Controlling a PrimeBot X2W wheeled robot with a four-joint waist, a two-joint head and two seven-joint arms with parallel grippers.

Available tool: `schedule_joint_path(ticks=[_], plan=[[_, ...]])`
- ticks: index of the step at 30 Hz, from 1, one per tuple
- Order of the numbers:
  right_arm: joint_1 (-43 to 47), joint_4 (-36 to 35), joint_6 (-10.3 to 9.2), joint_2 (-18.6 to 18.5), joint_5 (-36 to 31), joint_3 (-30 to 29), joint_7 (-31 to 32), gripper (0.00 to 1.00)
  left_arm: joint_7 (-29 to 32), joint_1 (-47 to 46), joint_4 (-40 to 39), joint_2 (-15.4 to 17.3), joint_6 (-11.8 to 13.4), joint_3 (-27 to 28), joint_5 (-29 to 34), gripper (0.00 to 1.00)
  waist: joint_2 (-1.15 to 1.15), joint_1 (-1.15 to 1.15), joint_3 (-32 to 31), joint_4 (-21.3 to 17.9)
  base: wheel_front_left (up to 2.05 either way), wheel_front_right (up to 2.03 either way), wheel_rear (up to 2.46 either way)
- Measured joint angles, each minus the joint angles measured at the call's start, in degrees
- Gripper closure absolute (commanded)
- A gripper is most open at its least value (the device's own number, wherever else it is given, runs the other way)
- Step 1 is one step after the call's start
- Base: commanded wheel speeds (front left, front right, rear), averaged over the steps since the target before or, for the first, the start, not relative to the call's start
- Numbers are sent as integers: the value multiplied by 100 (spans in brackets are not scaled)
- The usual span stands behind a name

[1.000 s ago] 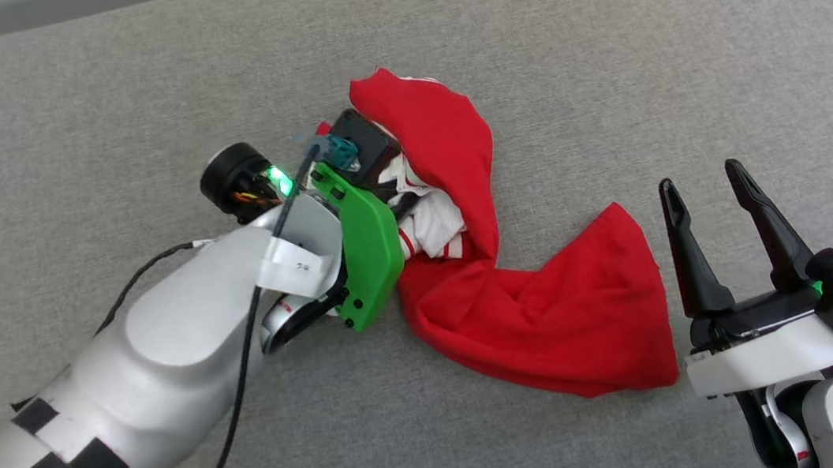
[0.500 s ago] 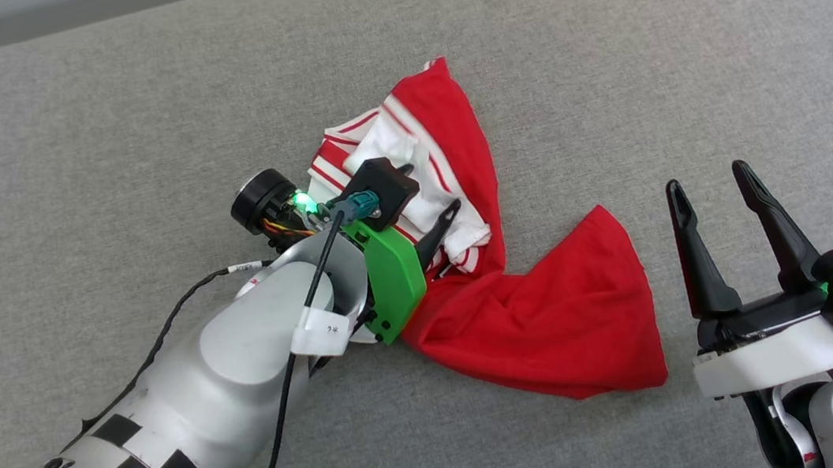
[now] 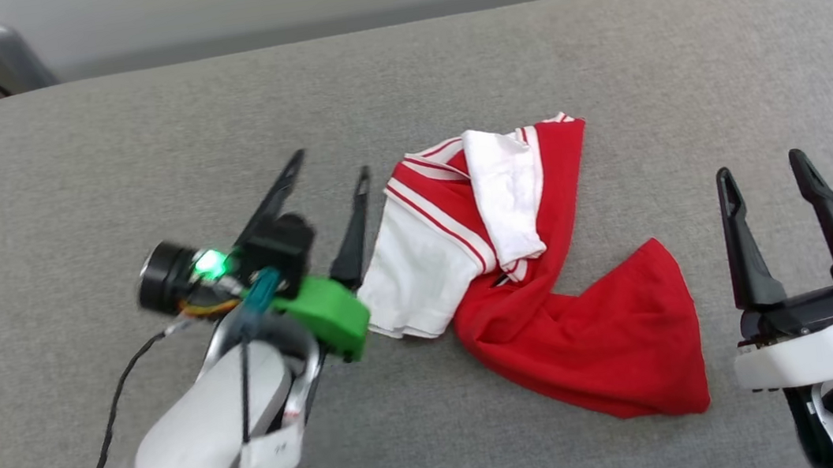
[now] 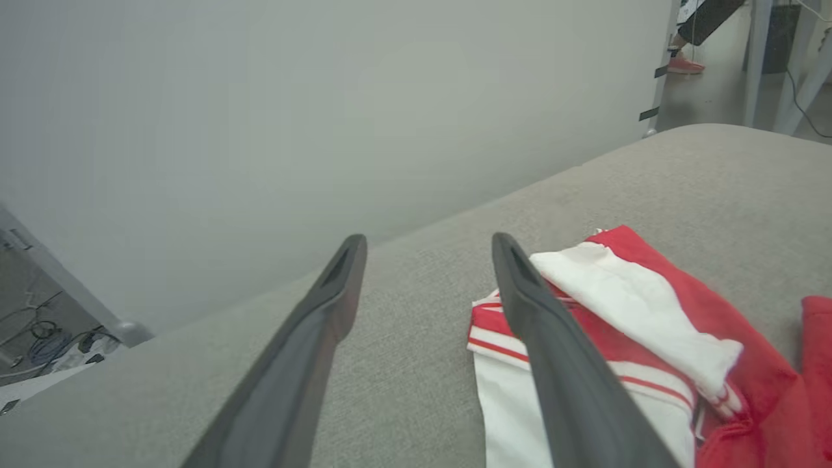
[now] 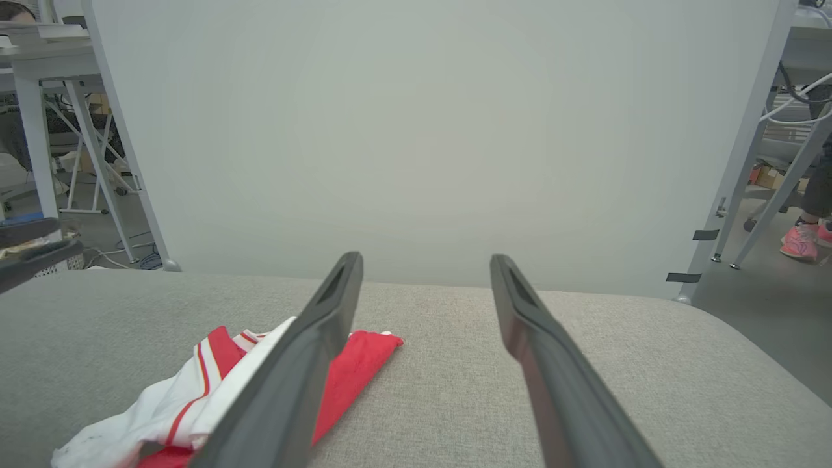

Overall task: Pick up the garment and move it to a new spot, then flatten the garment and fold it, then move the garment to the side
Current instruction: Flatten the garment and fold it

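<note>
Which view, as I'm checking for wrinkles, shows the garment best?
Head view: the whole garment lies bunched, unobstructed. The left wrist view cuts off its red body; the right wrist view has a finger across it.

We counted one shirt [image 3: 579, 325], one grey table top, one white panel [image 5: 422, 130] and two grippers, namely the left gripper [image 3: 331, 162] and the right gripper [image 3: 759, 163], each of them with two dark fingers [image 3: 743, 249].

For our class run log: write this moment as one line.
left gripper: open, beside garment | right gripper: open, apart from garment | garment: crumpled on grey surface
</note>
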Motion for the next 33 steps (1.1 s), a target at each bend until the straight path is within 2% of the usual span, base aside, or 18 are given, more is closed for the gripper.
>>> schedule_joint_path(ticks=[3, 6, 9, 13, 16, 18, 21, 26, 30, 33], plan=[[-36, -92, 0, 0, -125, -112, 0, 0, 0, 694, -573, 152, 397, 656, 324, 0, 0, 0, -93, 131, 0, 0, 0], [-155, -134, 0, -35, -242, -203, 0, 0, 0, 1363, -1038, 170, 687, 1289, 656, 0, 0, 0, -169, 258, 0, 0, 0], [-405, -135, 0, -323, -263, -210, 0, 0, 0, 1935, -1339, 125, 839, 1774, 1027, 0, 0, 0, -226, 382, 0, 0, 0], [-831, 134, 0, -886, -129, 10, -1, 0, 0, 2524, -1525, -52, 913, 2303, 1437, 0, 0, 0, -270, 543, 0, 0, 0], [-1187, 672, 0, -1432, 102, 494, 62, 0, 0, 2836, -1622, -247, 913, 2669, 1637, 0, 0, 0, -271, 647, 0, 0, 0], [-1453, 923, 0, -1735, 281, 889, 427, 0, 0, 2981, -1671, -385, 887, 2849, 1739, 0, 0, 0, -254, 702, 0, 0, 0], [-1996, 1232, 0, -2120, 835, 1494, 1170, 0, 0, 3098, -1702, -579, 724, 3051, 1918, 0, 0, 0, -175, 762, 0, 0, 0], [-2761, 1608, 0, -2744, 1948, 2719, 2806, 0, 0, 3100, -1716, -934, 399, 3287, 2204, 0, 0, 0, 10, 874, 0, 0, 0], [-3234, 1775, 0, -3026, 2809, 3513, 3845, 0, 0, 3088, -1719, -1188, 189, 3433, 2416, 0, 0, 0, 190, 974, 0, 0, 0], [-3537, 2015, 0, -3160, 3215, 3923, 4455, 0, 0, 3048, -1727, -1348, 56, 3519, 2535, 0, 0, 0, 345, 1046, 0, 0, 0]])
